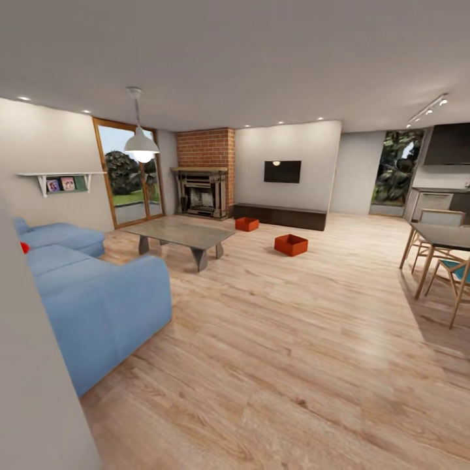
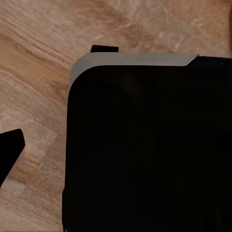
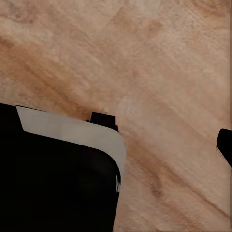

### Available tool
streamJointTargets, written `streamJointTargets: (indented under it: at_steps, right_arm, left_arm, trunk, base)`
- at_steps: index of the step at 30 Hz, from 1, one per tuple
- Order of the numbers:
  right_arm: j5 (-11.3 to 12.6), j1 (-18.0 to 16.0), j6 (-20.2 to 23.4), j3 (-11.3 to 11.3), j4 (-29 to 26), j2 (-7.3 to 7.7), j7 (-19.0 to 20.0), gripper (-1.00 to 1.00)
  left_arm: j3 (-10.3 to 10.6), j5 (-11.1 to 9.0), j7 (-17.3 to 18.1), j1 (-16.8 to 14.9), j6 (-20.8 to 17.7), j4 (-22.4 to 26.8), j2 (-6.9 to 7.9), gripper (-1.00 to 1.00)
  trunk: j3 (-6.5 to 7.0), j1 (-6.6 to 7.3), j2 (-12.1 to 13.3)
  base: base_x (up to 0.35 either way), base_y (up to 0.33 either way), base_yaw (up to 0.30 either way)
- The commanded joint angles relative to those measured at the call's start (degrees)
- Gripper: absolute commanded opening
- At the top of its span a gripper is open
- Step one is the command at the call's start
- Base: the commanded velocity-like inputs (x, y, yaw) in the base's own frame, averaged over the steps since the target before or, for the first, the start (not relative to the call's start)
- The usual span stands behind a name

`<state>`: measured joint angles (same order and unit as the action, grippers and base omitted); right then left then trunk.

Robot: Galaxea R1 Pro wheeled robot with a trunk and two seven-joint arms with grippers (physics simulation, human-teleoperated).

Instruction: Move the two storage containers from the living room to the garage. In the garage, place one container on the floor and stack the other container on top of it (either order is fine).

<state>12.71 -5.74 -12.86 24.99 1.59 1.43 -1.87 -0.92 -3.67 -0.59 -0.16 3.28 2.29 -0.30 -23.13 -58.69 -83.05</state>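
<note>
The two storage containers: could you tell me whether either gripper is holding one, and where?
Nothing is held: both storage containers sit on the wood floor across the room.

1. two storage containers, one (image 1: 291, 245), other (image 1: 247, 224)
2. one blue sofa (image 1: 91, 294)
3. one coffee table (image 1: 180, 235)
4. one wall TV (image 1: 282, 172)
5. one pendant lamp (image 1: 141, 143)
6. one fireplace (image 1: 203, 192)
7. one dining table (image 1: 444, 236)

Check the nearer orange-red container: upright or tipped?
Upright. The nearer storage container sits flat on the wood-plank floor, open top up, rim level. Contents: cannot tell.
</note>
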Motion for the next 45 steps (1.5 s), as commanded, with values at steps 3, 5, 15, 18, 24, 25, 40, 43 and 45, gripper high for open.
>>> streamJointTargets:
  at_steps: [3, 5, 15, 18, 24, 25, 40, 43, 45]
  right_arm:
    - [0.5, -0.1, -0.3, 0.5, 0.2, -0.03, 0.0, 1.00]
    - [0.4, -0.1, -0.3, 0.5, 0.2, -0.03, 0.0, 1.00]
    - [0.2, -0.1, -0.4, 0.7, 0.2, -0.03, 0.1, 1.00]
    - [0.2, -0.1, -0.3, 0.7, 0.2, -0.03, 0.1, 1.00]
    - [0.3, -0.1, -0.3, 0.6, 0.2, -0.05, 0.1, 1.00]
    - [0.3, -0.1, -0.3, 0.6, 0.2, -0.04, 0.1, 1.00]
    - [0.9, -0.1, -0.2, -0.1, 0.2, -0.14, -0.1, 1.00]
    - [0.8, -0.1, -0.2, -0.1, 0.2, -0.12, -0.2, 1.00]
    - [0.7, -0.1, -0.2, 0.1, 0.2, -0.12, -0.2, 1.00]
  left_arm:
    - [0.0, -0.8, 0.0, 0.0, 0.1, 0.0, -0.04, 1.00]
    - [0.0, -0.9, 0.0, 0.0, 0.1, 0.0, -0.05, 1.00]
    - [0.0, -0.9, 0.2, 0.0, 0.0, 0.0, -0.05, 1.00]
    - [0.0, -1.0, 0.2, 0.0, -0.1, 0.0, -0.05, 1.00]
    - [0.0, -1.1, 0.1, 0.0, -0.1, 0.0, -0.05, 1.00]
    - [0.0, -1.1, 0.1, 0.0, -0.1, 0.0, -0.04, 1.00]
    - [0.1, -4.5, 0.0, 0.0, 0.1, 0.0, 0.11, 1.00]
    - [0.1, -5.1, 0.0, 0.0, 0.2, 0.0, 0.09, 1.00]
    - [0.0, -5.2, 0.0, 0.0, 0.2, 0.0, 0.08, 1.00]
  trunk:
    - [-0.06, -0.03, 0.0]
    - [-0.06, -0.03, 0.0]
    - [-0.06, -0.03, 0.0]
    - [-0.06, -0.03, 0.0]
    - [-0.06, -0.03, 0.0]
    - [-0.06, -0.03, 0.0]
    - [-0.06, -0.03, 0.0]
    - [-0.06, -0.03, 0.0]
    - [-0.06, -0.03, 0.0]
  base:
    - [0.324, 0.000, 0.000]
    - [0.324, 0.000, 0.000]
    - [0.324, 0.000, 0.000]
    - [0.324, 0.000, 0.000]
    - [0.324, 0.000, 0.000]
    - [0.324, 0.000, 0.000]
    - [0.312, -0.111, -0.058]
    - [0.298, -0.172, -0.273]
    - [0.300, -0.163, -0.284]
